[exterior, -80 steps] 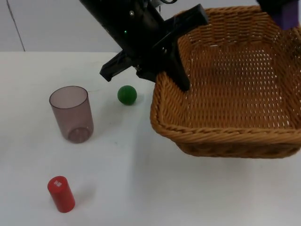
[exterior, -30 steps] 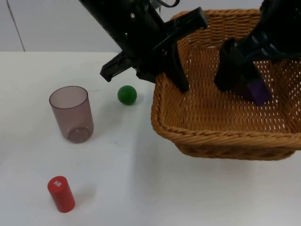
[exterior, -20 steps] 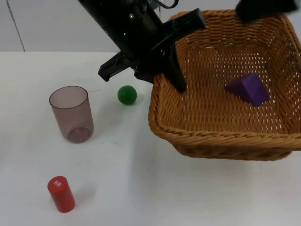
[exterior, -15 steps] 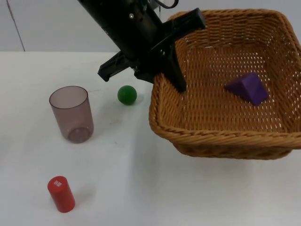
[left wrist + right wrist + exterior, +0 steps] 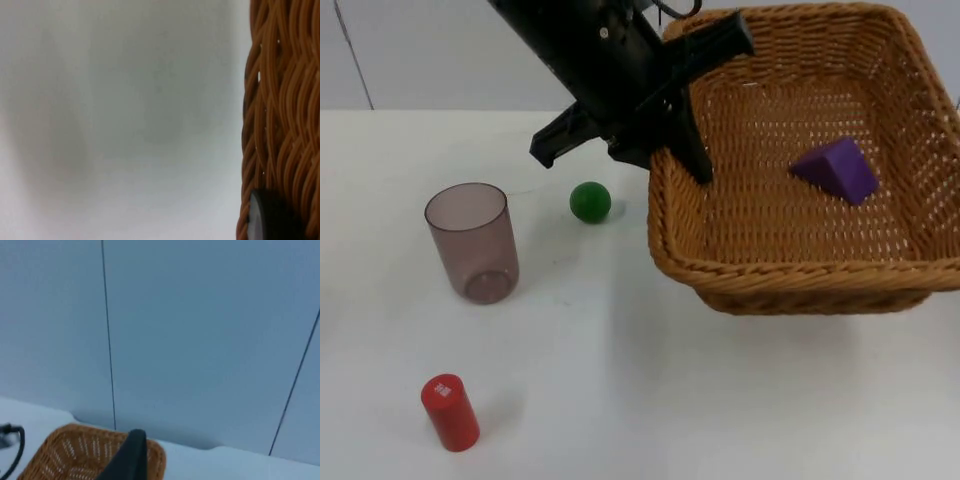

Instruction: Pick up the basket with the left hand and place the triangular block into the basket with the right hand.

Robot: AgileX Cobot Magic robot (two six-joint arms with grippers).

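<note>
Right tool [image 5: 131, 450] has pulled up and away from the basket [image 5: 800, 285]. A second ago it was down inside over the block; now it looks out at the grey partition wall [image 5: 200, 330] with the basket's far rim below it. Cannot tell whether its fingers are spread or closed. It carries nothing visible, so I judge the drop is done.

Triangular block [image 5: 836, 170] is purple and lies loose on the woven basket floor, right of centre in the top view, upper right of that frame. It has sat there since the release, with only a small shift in the frame as the basket moved.

Left tool [image 5: 692, 105] is clenched on the basket's left wall, one finger inside and one outside, holding the basket off the surface [image 5: 620, 400]. The left wrist view shows the weave right against the black fingertip [image 5: 267, 220]. The basket has been raised and tipped a little since half a second ago: the near rim sits higher in the frame and the far rim reaches the top edge.

Task reading: both parts look met, basket in the left tool and block inside. Nothing left but to hold steady or set it down.

Bystanders unmoved: green ball [image 5: 590, 201] just left of the basket, tinted cup [image 5: 472, 240] at mid-left, red cylinder [image 5: 449, 411] lower left.
</note>
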